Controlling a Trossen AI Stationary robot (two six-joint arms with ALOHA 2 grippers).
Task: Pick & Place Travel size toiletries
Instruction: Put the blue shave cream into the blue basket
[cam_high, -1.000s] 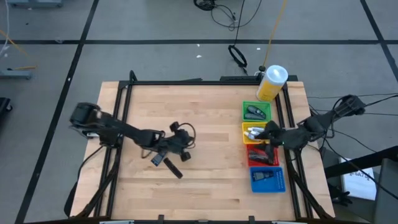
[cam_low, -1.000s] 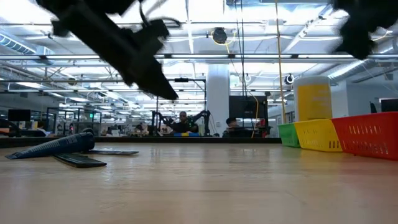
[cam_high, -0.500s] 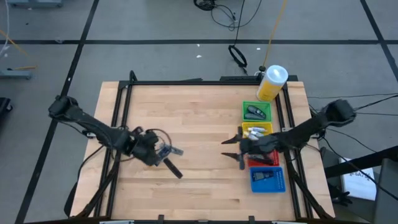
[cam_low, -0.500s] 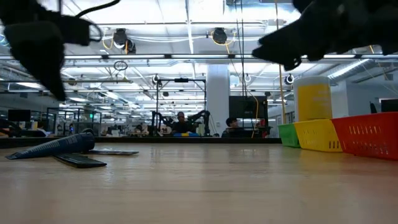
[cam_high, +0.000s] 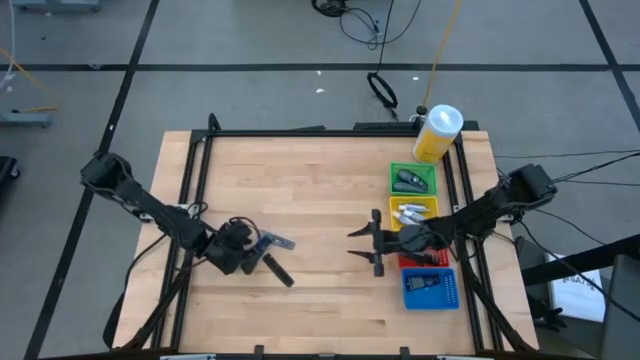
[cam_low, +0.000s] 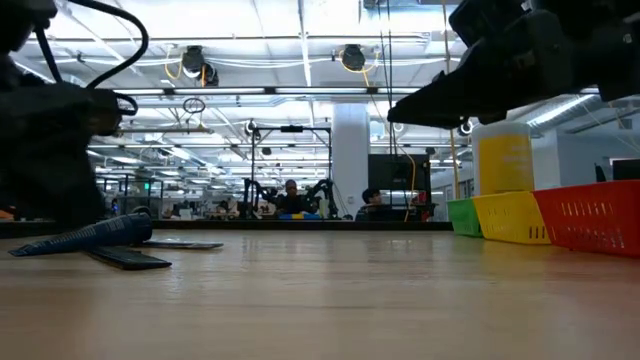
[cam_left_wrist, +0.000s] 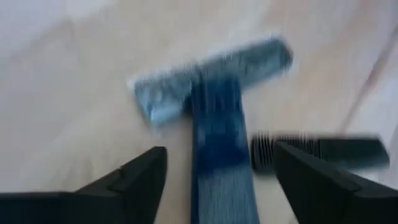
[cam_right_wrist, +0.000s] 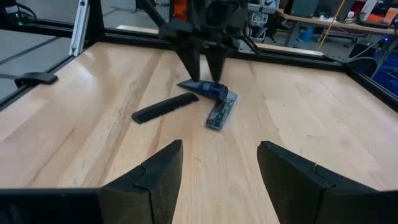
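Observation:
A blue tube, lying across a flat packet, and a black comb (cam_high: 279, 272) lie on the wooden table, left of centre. My left gripper (cam_high: 256, 247) is open and low over the tube. In the left wrist view its fingers (cam_left_wrist: 143, 180) stand on either side of the tube, with a gap on each side. The right wrist view shows the left gripper's fingers (cam_right_wrist: 198, 65) pointing down at the tube's end. My right gripper (cam_high: 359, 241) hangs open above the table's middle, left of the trays. More toiletries lie in the trays.
Green (cam_high: 413, 180), yellow (cam_high: 412, 210), red (cam_high: 428, 260) and blue (cam_high: 431, 289) trays stand in a row along the right side. A big yellow bottle (cam_high: 437, 133) stands behind them. A black frame (cam_high: 300, 131) runs round the table. Bare wood lies between the two grippers.
My left gripper has drawn back toward the table's left edge and come down low over the tube. My right gripper has swung from above the trays toward the table's middle. Tube and comb have stayed where they lay.

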